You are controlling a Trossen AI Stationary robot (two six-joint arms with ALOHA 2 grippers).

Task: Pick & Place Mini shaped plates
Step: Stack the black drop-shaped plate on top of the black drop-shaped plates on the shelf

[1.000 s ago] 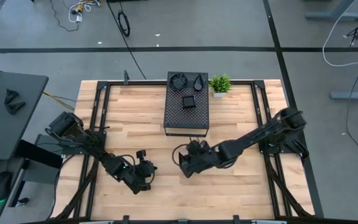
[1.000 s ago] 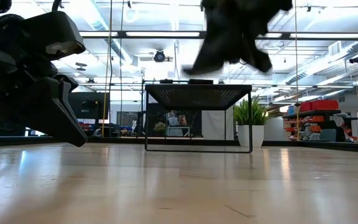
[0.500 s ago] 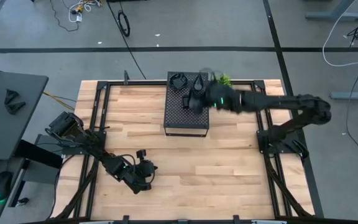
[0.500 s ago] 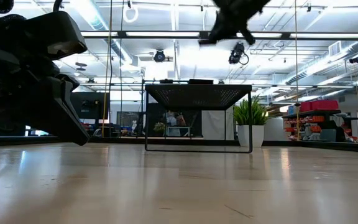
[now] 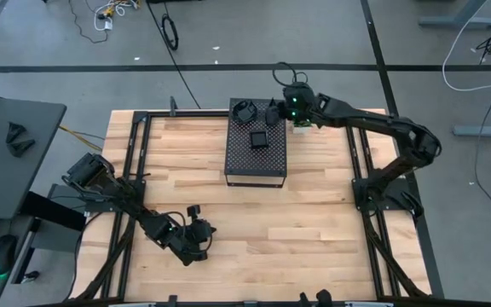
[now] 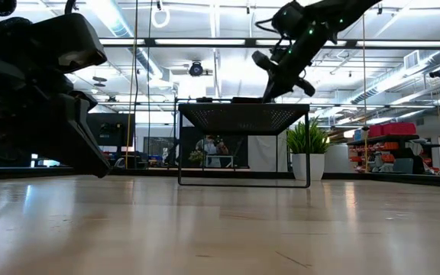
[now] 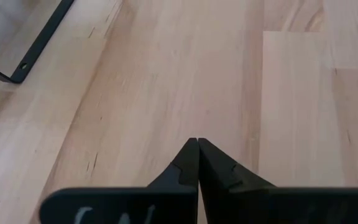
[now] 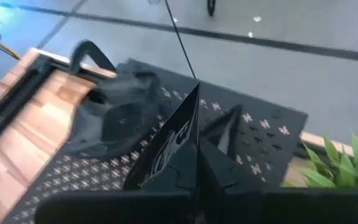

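A black perforated box (image 5: 257,162) stands at the table's far middle. Three mini shaped plates lie on its top: a rounded one (image 5: 244,111), a teardrop one (image 5: 273,112) and a square one (image 5: 259,141). My right gripper (image 5: 288,108) hangs above the box's far right corner, shut on nothing. The low view shows this gripper (image 6: 272,85) just above the box top. My left gripper (image 5: 196,237) is shut with nothing in it, low over the wood near the table's near left part (image 7: 197,144). My right gripper holds nothing between its two fingers, which slant down from the table's right side. The teardrop plate is not in the hold, and its pointed end (image 8: 193,96) sticks out past the fingertips. It still rests on the box top.
A small green potted plant (image 5: 303,117) stands just right of the box's far corner, under my right arm (image 8: 334,165). Black frame rails (image 5: 136,145) run along the table's left and right sides. Bare wood (image 5: 314,230) lies near of the box.
My right gripper has swung from the table's middle, just near of the box, up and toward the far edge. It has turned as it went and now hangs over the box's far right corner, still shut.
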